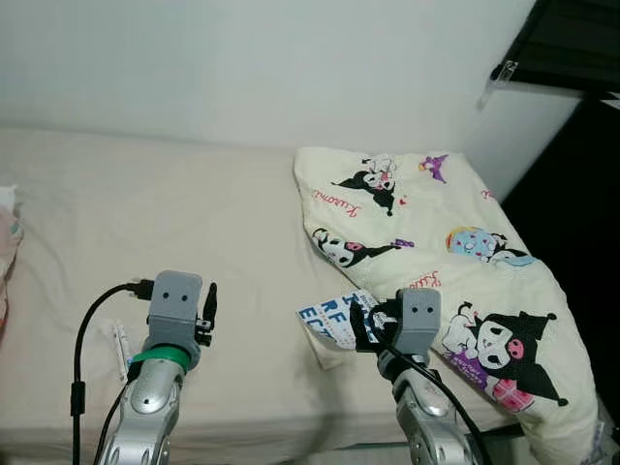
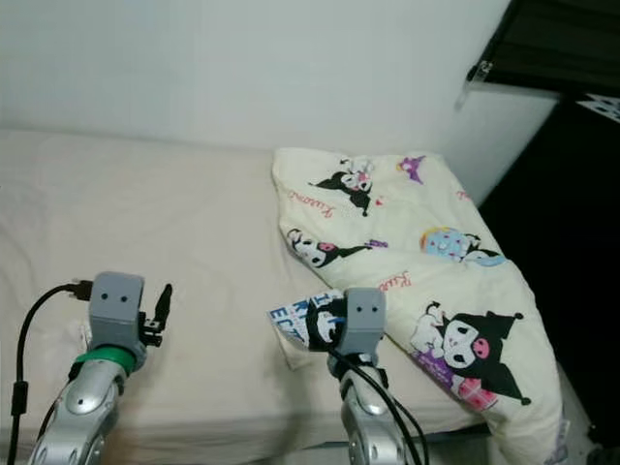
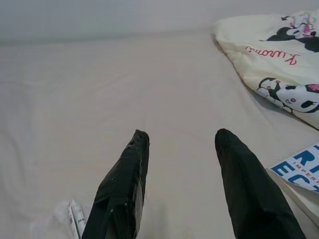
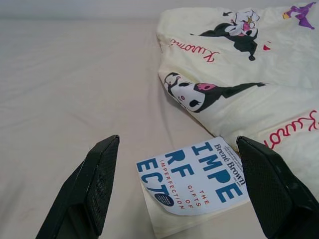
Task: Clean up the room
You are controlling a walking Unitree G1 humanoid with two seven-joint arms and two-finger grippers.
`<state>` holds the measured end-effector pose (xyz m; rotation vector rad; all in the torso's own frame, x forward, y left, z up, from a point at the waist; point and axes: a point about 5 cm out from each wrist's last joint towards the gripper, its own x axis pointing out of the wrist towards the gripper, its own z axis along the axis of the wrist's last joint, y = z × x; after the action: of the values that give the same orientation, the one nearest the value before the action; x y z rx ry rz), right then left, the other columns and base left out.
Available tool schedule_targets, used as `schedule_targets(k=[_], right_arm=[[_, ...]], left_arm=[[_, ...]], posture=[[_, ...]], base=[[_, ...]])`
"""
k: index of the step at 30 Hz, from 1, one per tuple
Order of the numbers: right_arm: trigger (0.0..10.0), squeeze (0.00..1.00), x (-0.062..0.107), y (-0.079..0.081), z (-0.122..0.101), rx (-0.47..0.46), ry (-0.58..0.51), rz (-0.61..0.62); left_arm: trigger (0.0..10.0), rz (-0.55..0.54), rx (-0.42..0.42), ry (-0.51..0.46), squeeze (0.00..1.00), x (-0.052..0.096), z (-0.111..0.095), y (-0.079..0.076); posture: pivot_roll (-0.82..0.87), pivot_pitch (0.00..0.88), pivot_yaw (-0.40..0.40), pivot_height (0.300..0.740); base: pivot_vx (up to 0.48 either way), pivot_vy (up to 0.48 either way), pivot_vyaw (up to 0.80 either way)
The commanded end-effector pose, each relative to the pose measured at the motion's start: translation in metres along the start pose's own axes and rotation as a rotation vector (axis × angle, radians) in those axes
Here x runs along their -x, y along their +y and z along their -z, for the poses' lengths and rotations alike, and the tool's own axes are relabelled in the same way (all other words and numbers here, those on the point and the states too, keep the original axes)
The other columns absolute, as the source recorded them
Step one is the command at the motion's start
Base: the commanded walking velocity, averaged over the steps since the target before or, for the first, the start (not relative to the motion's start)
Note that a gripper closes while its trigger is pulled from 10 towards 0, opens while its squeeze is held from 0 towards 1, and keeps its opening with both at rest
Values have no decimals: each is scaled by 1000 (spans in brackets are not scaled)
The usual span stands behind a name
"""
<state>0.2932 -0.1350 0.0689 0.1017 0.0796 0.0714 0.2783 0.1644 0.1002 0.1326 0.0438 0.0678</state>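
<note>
Two grippers over a beige bed sheet (image 1: 145, 213): left gripper (image 3: 179, 144) parted, empty, lower left; right gripper (image 4: 179, 149) spread wide, empty, held well above a white paperback book with blue lettering (image 4: 197, 181), lower centre, touching a cream cartoon-print quilt (image 1: 455, 232) at right.

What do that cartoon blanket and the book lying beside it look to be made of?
Blanket: soft woven cloth, probably cotton, matte, shown by its folds and printed cartoon figures. Book: paper, with a smooth, slightly glossy-looking white cover and blue lettering; a cream page edge shows underneath.
</note>
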Motion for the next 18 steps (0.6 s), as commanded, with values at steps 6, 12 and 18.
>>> schedule_targets(k=[6, 12, 18], right_arm=[[10000, 0, 1, -3, 4, 8, 20, -3], [10000, 0, 3, -3, 4, 11, 22, -7], [10000, 0, 3, -3, 4, 11, 22, -6]], left_arm=[[10000, -6, 12, 46, 0, 5, 10, -1], [10000, -9, 11, 45, 0, 6, 10, 0], [10000, -7, 9, 47, 0, 6, 10, -1]], posture=[[59, 52, -52, 740], [57, 54, -53, 740], [56, 56, -51, 740]], base=[[0, 305, 0], [0, 317, 0], [0, 298, 0]])
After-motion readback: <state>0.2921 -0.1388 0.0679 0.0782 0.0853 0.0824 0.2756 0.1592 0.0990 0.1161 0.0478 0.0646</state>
